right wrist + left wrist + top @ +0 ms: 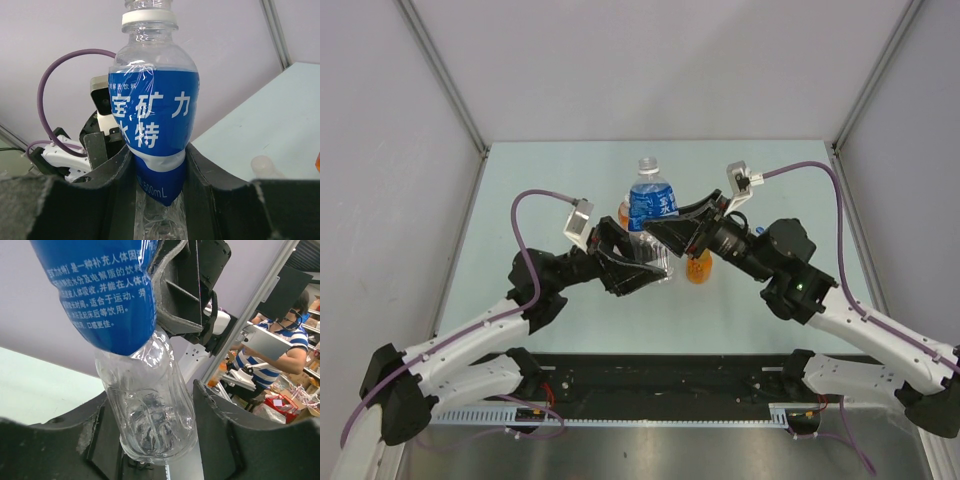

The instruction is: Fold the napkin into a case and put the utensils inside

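No napkin or utensils are in view. A clear water bottle [651, 205] with a blue label and white neck ring stands upright over the middle of the table, between both grippers. My right gripper [670, 232] is shut on its waist, and the fingers pinch the lower end of the blue label [152, 115] from both sides. My left gripper [645, 270] is closed round the clear lower body of the bottle [145, 405], just under the label, and its black fingers [210, 415] press against the ribbed plastic. The right gripper [159, 165] sits above the left one.
An orange bottle [698, 268] stands just right of the water bottle, under the right arm. Another orange object [624, 212] peeks out behind the water bottle on its left. The pale green table [550, 180] is walled by white panels on three sides.
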You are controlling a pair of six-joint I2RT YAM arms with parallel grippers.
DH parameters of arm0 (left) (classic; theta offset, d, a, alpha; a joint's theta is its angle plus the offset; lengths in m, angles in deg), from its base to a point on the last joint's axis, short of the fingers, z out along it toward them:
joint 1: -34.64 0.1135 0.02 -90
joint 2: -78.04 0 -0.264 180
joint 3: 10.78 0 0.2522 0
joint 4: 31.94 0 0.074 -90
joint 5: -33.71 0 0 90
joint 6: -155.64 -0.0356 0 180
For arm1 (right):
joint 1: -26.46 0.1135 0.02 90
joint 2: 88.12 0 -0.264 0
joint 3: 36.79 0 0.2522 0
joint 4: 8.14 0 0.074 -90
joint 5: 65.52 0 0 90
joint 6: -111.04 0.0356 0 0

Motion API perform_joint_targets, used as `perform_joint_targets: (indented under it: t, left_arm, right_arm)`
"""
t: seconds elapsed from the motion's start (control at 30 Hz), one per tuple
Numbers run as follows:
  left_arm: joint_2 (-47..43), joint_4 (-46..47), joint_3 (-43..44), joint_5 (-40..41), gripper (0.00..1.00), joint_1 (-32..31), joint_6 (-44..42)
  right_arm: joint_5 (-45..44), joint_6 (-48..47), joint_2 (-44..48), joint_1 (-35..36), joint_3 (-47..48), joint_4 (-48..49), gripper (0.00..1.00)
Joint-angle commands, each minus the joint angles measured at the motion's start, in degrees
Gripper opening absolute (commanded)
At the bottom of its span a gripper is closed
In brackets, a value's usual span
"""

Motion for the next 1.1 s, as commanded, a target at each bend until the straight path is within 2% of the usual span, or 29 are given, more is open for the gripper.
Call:
perform_joint_targets:
  t: [0.0,0.03,0.07,0.2,0.3,0.4,0.43,0.5,0.57,0.6,0.67,0.73,0.9,1.07]
  left_arm:
    - [-0.44,0.43,3.07,-0.57,0.51,-0.32,-3.15]
    - [-0.71,-0.45,3.16,-0.66,0.49,-0.32,-3.42]
    - [-0.80,-0.89,3.25,-0.57,0.46,-0.32,-4.03]
    - [-1.41,-2.30,3.69,-0.13,0.28,-0.32,-5.35]
    - [-1.50,-2.91,4.04,-0.13,0.26,-0.32,-5.88]
    - [-2.29,-5.54,4.92,-0.04,0.25,-0.32,-7.81]
    - [-2.55,-8.51,5.27,-0.04,0.25,-0.32,-9.99]
    - [-3.96,-14.91,7.02,1.35,0.21,-0.32,-12.98]
    - [-4.84,-20.29,8.78,2.59,0.17,-0.32,-18.69]
    - [-5.19,-26.15,10.79,4.16,0.13,-0.41,-20.63]
    - [-5.37,-31.89,12.73,6.10,0.09,-0.41,-26.60]
    - [-5.46,-40.07,15.55,10.39,0.00,-1.02,-32.82]
    - [-5.19,-50.70,18.80,23.31,0.00,-5.58,-43.04]
    - [-2.30,-53.98,20.30,39.20,0.00,-10.16,-49.73]
  right_arm:
    - [-0.19,-0.51,1.25,0.69,0.38,-0.16,0.35]
    - [-0.37,-0.78,1.51,0.61,0.38,-0.95,0.46]
    - [-0.72,-0.87,2.12,0.78,0.47,-1.30,0.50]
    - [-0.55,-1.13,2.74,0.69,0.38,-2.19,0.57]
    - [-0.28,-1.13,3.09,0.69,0.38,-2.89,0.66]
    - [-1.15,-2.27,4.93,0.78,0.90,-4.99,0.84]
    - [-1.60,-2.71,5.64,0.69,2.04,-7.26,0.92]
    - [-2.30,-4.55,6.52,0.69,3.89,-10.00,0.99]
    - [-3.09,-5.78,7.49,0.69,8.10,-15.00,1.00]
    - [-4.23,-7.18,7.75,0.78,9.68,-16.24,1.00]
    - [-5.90,-8.25,7.49,0.69,15.46,-23.87,1.00]
    - [-9.40,-9.48,6.88,0.69,19.52,-29.83,1.00]
    - [-16.62,-10.62,3.45,0.78,30.77,-39.27,1.00]
    - [-19.08,-11.85,0.29,0.69,35.70,-42.17,1.00]
